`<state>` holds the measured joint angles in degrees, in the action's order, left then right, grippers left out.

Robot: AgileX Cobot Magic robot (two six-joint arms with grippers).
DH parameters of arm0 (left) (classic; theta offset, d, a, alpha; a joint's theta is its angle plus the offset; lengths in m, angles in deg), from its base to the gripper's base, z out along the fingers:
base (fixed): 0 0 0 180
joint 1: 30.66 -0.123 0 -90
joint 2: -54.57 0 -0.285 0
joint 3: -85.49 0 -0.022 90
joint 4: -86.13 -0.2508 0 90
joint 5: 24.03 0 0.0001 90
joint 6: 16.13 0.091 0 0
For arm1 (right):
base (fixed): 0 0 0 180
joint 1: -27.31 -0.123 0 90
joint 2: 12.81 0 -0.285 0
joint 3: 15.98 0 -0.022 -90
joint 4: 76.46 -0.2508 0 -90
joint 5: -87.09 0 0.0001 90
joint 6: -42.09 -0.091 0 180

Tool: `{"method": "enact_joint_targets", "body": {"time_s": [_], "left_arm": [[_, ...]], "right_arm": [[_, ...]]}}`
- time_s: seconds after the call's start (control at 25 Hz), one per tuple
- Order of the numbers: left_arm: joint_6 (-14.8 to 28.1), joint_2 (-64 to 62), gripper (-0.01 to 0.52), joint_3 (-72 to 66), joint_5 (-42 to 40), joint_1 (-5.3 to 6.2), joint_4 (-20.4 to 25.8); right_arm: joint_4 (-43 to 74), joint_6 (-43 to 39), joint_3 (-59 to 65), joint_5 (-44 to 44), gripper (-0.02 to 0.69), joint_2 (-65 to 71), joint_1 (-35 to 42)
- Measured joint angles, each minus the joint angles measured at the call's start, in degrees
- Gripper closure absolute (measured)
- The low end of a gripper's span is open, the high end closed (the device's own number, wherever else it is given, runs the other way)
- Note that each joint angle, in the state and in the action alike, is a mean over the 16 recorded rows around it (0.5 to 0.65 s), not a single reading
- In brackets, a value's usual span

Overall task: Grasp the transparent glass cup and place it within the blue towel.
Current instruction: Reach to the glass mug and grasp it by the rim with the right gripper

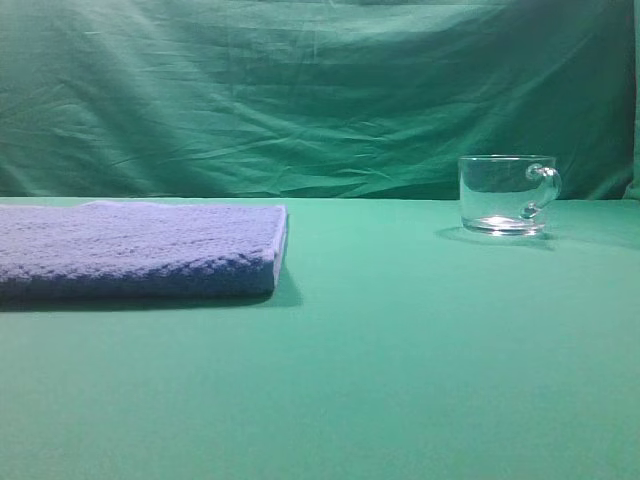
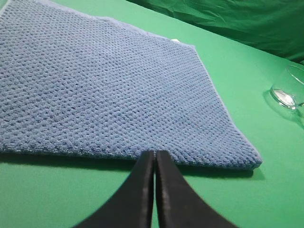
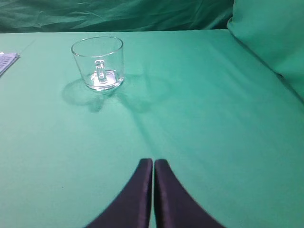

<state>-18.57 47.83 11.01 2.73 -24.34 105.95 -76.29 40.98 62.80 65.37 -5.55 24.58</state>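
The transparent glass cup [image 1: 508,194] stands upright on the green table at the right, handle to the right. It also shows in the right wrist view [image 3: 98,63], handle toward the camera, and at the right edge of the left wrist view [image 2: 289,88]. The blue towel [image 1: 135,250] lies flat at the left and fills most of the left wrist view [image 2: 104,85]. My left gripper [image 2: 155,153] is shut and empty, at the towel's near edge. My right gripper [image 3: 153,161] is shut and empty, well short of the cup. Neither gripper shows in the exterior view.
A green cloth covers the table [image 1: 400,360] and hangs as a wrinkled backdrop [image 1: 320,90] behind. A raised green fold [image 3: 270,38] stands at the right of the right wrist view. A towel corner [image 3: 7,61] shows at that view's left edge.
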Motion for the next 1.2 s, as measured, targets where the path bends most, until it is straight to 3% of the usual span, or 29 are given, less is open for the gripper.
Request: {"method": "enact_joint_targets", "body": {"time_s": [0.92, 1.2], "left_arm": [[0.0, 0.0, 0.514, 0.0, 0.0, 0.00, 0.0], [0.0, 0.0, 0.514, 0.0, 0.0, 0.00, 0.0]], "right_arm": [[-0.1, -0.1, 0.0, 0.1, 0.665, 0.0, 0.0], [-3.3, 0.0, 0.0, 4.3, 0.665, 0.0, 0.0]]}}
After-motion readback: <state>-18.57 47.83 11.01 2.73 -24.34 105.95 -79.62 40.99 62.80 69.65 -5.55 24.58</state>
